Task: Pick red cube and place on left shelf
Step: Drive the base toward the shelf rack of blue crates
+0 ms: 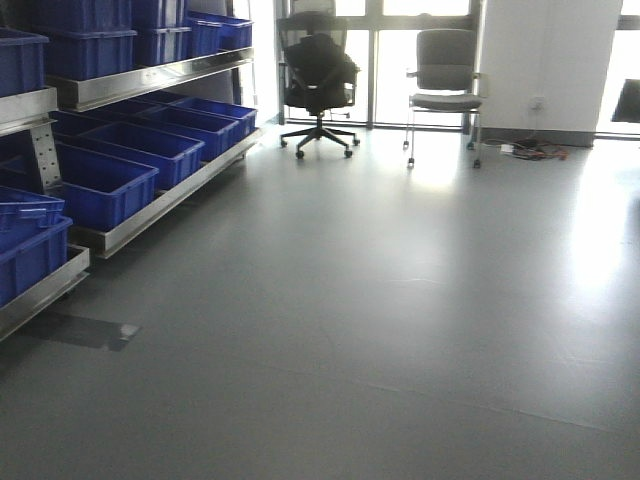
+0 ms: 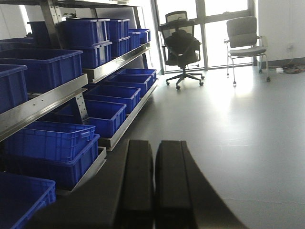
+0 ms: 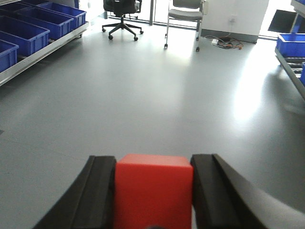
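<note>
Along the left side of a grey-floored room, the front view takes in the shelf (image 1: 150, 75), its steel rails carrying rows of blue crates (image 1: 130, 150) on two tiers. A black office chair (image 1: 318, 75) and a grey chair (image 1: 443, 75) stand by the bright windows at the far end. Cables (image 1: 535, 150) lie on the floor (image 1: 400, 330) near the white wall.

From the left wrist, the left jaws sit at the bottom of the frame, pressed together with only a thin slit between them and nothing in their grasp. The shelf (image 2: 47, 102) rises just to their left, crates (image 2: 45, 67) filling each tier. The two chairs are well beyond.

From the right wrist, the red cube (image 3: 152, 191) is clamped between the right jaws, one black pad (image 3: 100, 191) tight against each side, and it is held above bare floor. The shelf (image 3: 43, 53) runs along the far left edge of this view, well apart from the cube. Another blue crate (image 3: 290, 45) sits on a rack at the right edge.
</note>
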Controlling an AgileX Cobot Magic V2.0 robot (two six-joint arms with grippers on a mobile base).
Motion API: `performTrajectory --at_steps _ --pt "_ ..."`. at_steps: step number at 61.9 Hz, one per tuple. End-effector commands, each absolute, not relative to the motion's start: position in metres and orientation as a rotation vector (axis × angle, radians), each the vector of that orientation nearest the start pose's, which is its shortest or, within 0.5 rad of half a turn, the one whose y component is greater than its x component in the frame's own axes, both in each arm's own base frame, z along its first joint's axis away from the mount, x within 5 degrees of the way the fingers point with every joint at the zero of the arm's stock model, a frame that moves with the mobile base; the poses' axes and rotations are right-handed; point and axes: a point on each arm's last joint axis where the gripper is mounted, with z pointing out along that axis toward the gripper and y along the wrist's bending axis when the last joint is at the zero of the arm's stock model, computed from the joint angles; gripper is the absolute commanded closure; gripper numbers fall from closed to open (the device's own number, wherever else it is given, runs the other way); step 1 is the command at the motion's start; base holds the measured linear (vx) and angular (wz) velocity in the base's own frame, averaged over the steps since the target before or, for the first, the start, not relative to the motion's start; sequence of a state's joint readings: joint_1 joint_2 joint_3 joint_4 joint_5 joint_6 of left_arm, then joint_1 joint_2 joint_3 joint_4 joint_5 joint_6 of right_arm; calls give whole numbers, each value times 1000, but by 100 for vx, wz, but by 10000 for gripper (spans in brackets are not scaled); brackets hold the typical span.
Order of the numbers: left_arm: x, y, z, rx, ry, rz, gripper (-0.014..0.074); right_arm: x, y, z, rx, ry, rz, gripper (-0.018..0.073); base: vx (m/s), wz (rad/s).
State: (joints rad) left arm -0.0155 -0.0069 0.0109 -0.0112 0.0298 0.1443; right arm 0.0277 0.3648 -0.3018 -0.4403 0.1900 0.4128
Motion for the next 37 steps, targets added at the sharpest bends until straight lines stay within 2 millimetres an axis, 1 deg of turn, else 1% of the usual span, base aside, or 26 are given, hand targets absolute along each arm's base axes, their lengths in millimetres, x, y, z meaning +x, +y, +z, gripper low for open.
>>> performTrajectory --at_steps 1,16,37 --pt "57 -1 208 108 1449 89 491 92 -3 290 -21 1631 -66 503 56 37" --pt "57 -1 208 108 1449 89 491 92 -3 289 -20 1632 -66 503 56 43" --pt "57 -1 208 108 1449 89 491 92 -3 289 -20 1632 -66 503 54 50"
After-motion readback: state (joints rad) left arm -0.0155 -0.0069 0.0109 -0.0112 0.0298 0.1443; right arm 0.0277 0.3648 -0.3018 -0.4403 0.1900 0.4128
